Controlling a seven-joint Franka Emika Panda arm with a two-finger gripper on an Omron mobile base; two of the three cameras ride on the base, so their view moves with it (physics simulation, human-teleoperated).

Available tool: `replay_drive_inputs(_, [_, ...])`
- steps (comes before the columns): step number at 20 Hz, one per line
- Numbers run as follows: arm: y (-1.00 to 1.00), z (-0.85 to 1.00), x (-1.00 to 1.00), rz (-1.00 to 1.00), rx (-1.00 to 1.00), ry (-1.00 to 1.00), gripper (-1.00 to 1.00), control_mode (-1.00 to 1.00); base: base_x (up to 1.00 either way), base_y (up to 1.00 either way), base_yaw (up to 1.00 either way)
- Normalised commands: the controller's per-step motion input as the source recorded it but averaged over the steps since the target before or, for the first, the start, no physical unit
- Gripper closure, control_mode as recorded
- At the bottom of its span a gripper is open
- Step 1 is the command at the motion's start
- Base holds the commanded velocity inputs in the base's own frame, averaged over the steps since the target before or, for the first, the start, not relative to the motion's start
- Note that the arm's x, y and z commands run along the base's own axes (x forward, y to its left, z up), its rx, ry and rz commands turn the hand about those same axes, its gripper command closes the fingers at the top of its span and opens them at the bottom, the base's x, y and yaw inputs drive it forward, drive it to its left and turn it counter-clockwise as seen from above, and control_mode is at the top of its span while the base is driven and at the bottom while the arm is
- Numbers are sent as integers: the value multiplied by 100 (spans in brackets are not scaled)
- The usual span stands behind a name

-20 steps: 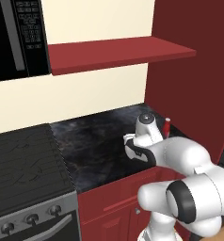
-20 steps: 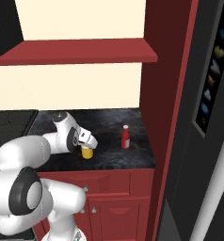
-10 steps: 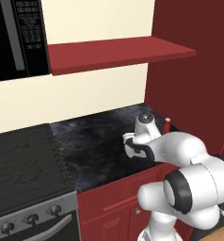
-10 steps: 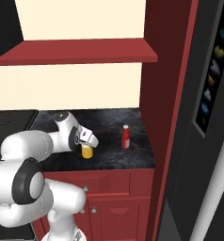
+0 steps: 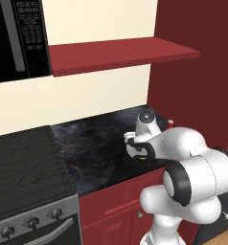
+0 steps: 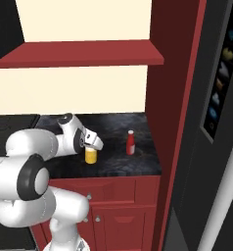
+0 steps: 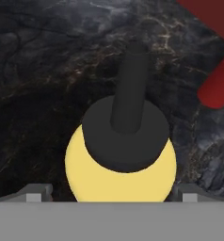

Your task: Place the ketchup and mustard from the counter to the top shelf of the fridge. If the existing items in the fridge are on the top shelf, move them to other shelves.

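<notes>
On the dark stone counter [image 5: 94, 148], left base view: the white arm reaches forward and down, its gripper [image 5: 135, 147] closed around and starting to lift the mustard bottle [image 5: 143, 156], of which only a sliver of yellow shows beneath the hand. Right base view: the mustard bottle [image 6: 91, 155] is held upright near the counter's front edge, its long axis vertical and its nozzle pointing up into the gripper [image 6: 93, 144]; the ketchup bottle [image 6: 130, 142] stands upright too, well apart to the right, near the red side panel, and the fridge [image 6: 221, 122] beyond it appears closed. Hand view: looking straight down the bottle's axis, the dark cap and nozzle of the mustard bottle [image 7: 125, 155] sit centred, with the two finger tips [image 7: 37, 194] gripping the yellow body from either side, so the bottle is held. Likely hazards, judged from this pose: a descent slightly off axis could strike the cap and tip the bottle; closing too high would pinch only the narrow nozzle and give a weak hold; a bottle knocked forward could roll off the nearby counter edge.
</notes>
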Motion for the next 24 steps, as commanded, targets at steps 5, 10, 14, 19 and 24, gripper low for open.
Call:
replay_drive_inputs(5, [4,-24,1,0,-3,-12,100,-100,0,0,0])
replay_drive_inputs(10, [0,4,-17,0,1,-3,100,-100,0,0,0])
replay_drive_inputs(14, [1,83,-85,5,7,-38,100,-100,0,0,0])
replay_drive_inputs(19, [0,100,-98,11,5,-40,100,-100,0,0,0])
replay_drive_inputs(24, [0,100,-100,7,1,-25,100,-100,0,0,0])
